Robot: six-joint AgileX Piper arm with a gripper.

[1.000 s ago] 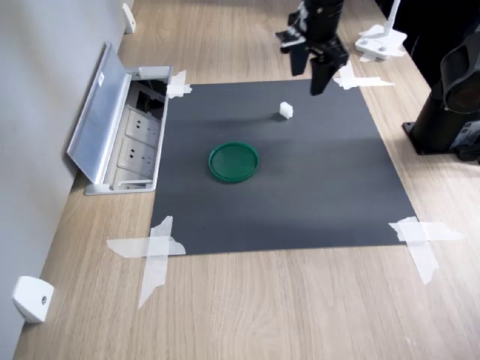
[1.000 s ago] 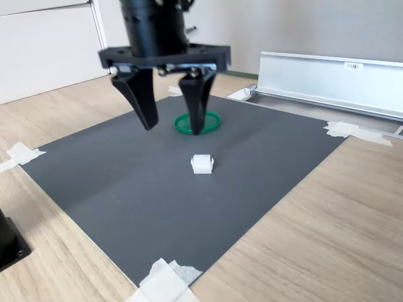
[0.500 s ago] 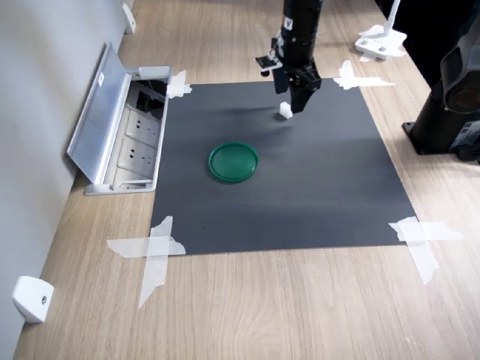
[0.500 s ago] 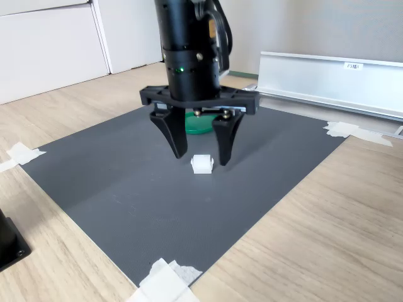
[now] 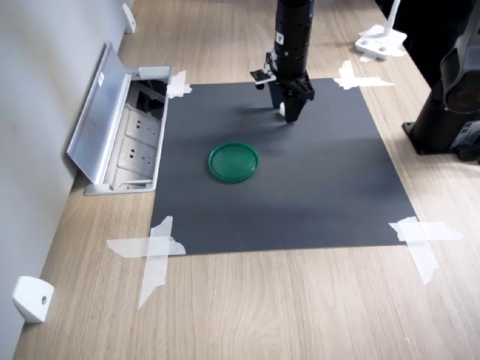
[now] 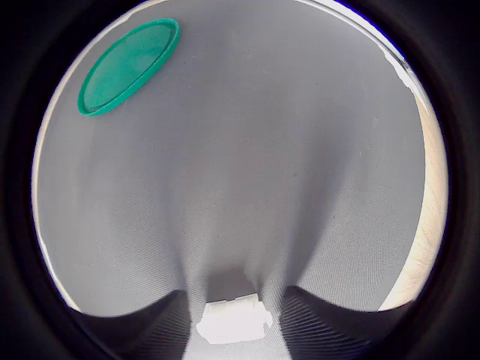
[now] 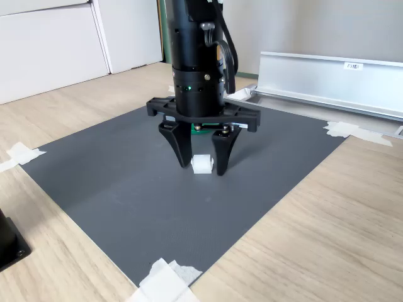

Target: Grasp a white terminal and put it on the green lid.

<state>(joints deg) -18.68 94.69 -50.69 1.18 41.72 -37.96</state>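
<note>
Wooden bench (image 5: 300, 300) carrying a taped-down grey mat (image 5: 300, 195), open socket box (image 5: 124, 127) sitting at the first exterior view's left. Green lid (image 5: 233, 162) lying flat mid-mat, empty, well apart from the tool. Tool (image 7: 201, 168) now lowered to mat level versus a second ago, straddling the white terminal (image 7: 202, 164). Jaws narrowed around it but not clearly clamping yet; wrist view showing the terminal sitting between both fingers (image 6: 322, 322). Meaning: approach done, closing next, then lifting and carrying toward the lid.
</note>
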